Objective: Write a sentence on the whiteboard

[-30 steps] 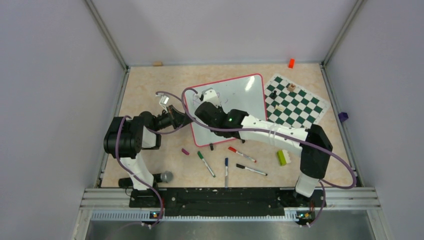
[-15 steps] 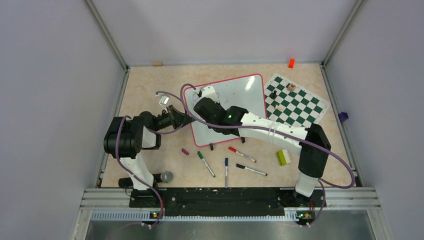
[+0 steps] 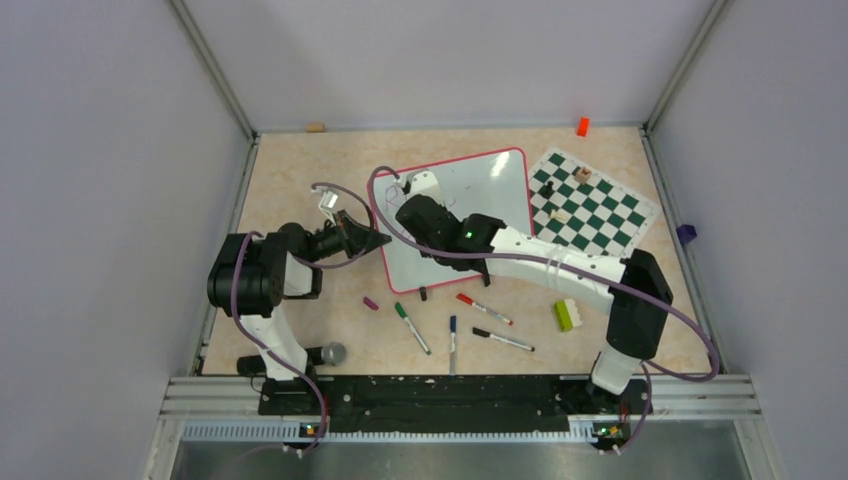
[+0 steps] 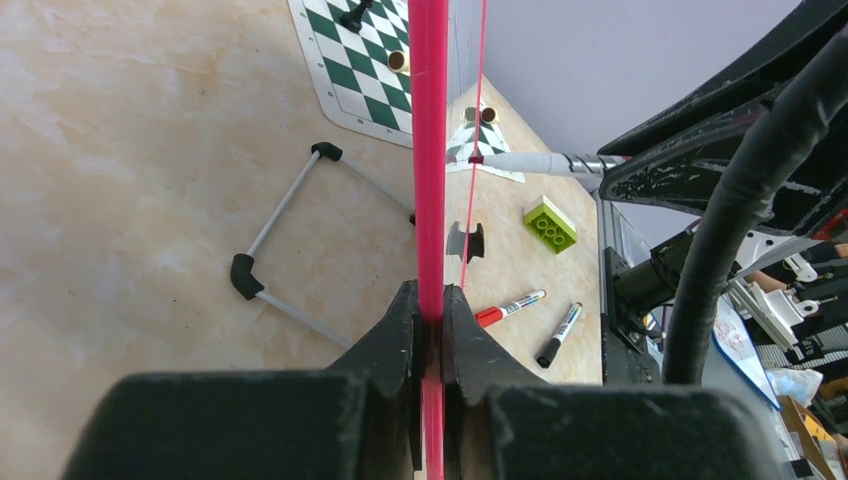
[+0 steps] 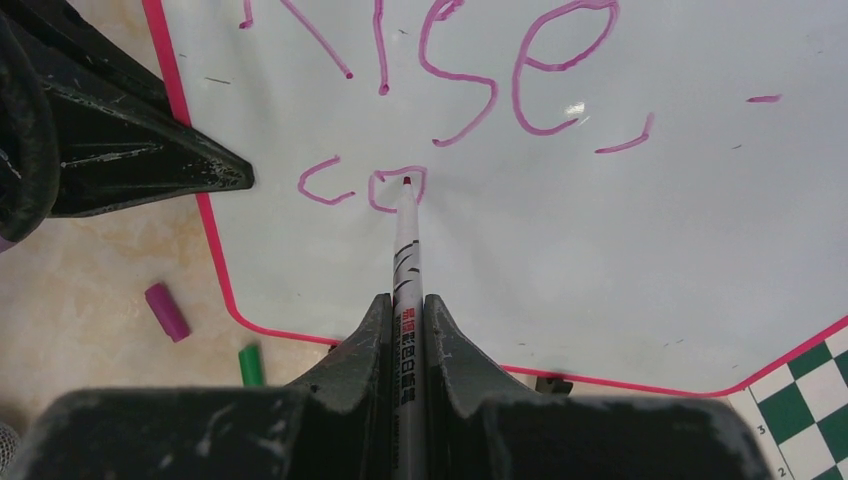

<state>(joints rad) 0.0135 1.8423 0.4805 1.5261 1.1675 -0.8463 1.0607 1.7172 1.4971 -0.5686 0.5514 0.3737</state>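
Note:
The whiteboard (image 3: 480, 190) lies tilted on the table, white with a red-pink rim. My left gripper (image 3: 375, 240) is shut on its left rim (image 4: 430, 150), the jaws (image 4: 430, 305) pinching the thin red edge. My right gripper (image 3: 420, 190) is over the board's upper left, shut (image 5: 407, 330) on a white marker (image 5: 407, 250). The marker's tip touches the board at a small purple "o". The sentence (image 5: 480, 70) reads "Rise," in purple, with "co" (image 5: 365, 185) beneath it.
A green-and-white chess mat (image 3: 600, 205) with a few pieces lies right of the board. Green (image 3: 411, 327), red (image 3: 484, 308), blue (image 3: 452, 340) and black (image 3: 503, 340) markers lie in front, with a purple cap (image 3: 370, 302) and a green brick (image 3: 565, 315).
My right gripper has shifted slightly over the board's upper left with the marker, and its elbow has swung a little right. The left arm has stayed put on the rim.

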